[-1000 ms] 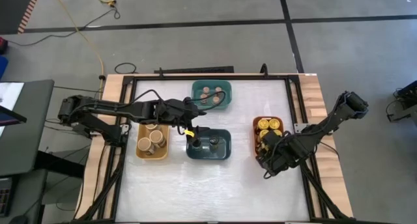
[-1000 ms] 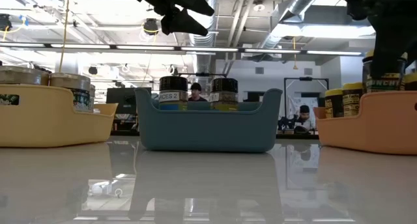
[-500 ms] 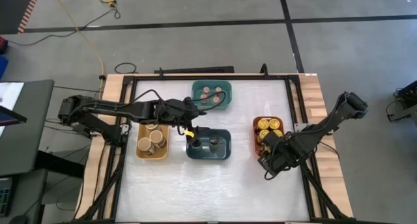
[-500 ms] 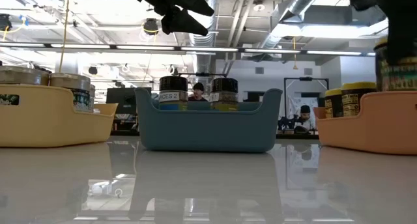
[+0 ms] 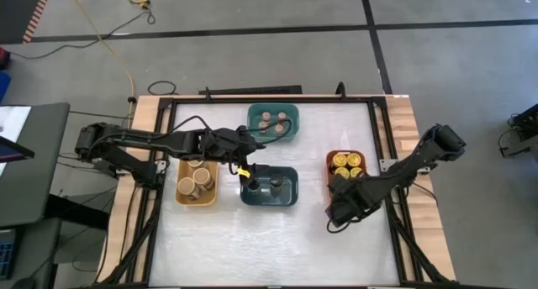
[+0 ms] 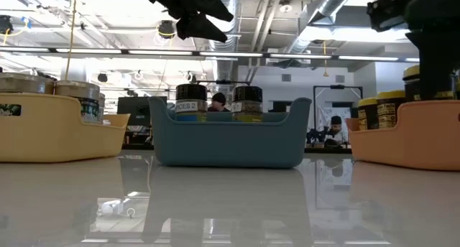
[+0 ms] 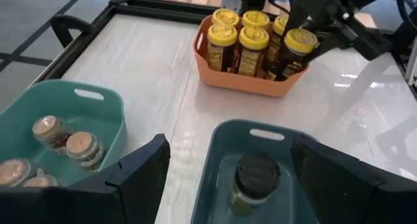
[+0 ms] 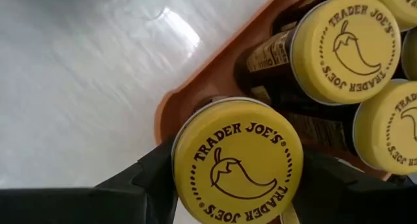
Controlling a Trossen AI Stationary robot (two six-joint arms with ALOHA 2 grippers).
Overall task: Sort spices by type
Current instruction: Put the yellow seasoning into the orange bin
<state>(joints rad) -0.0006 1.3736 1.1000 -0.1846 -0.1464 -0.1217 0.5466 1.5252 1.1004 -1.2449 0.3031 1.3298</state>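
While clamping a yellow-lidded jar [image 8: 237, 160] between its two fingers [image 8: 146, 178], right gripper [image 5: 343, 207] hovering at the near corner of the orange bin [image 7: 247, 84], jar raised over that corner. Five more yellow-lidded jars [image 7: 238, 35] standing upright inside the orange bin. Left gripper [image 5: 245, 173] hanging over the dark-blue bin [image 5: 270, 197] with fingers spread, gripping nothing. Two dark-lidded jars [image 6: 219, 102] sitting upright in the dark-blue bin. Small brown-topped jars [image 5: 271, 121] resting in the teal bin [image 5: 252, 125]; wide tan-topped jars [image 5: 195, 180] resting in the yellow bin [image 5: 179, 198], all on the table [image 5: 252, 239].
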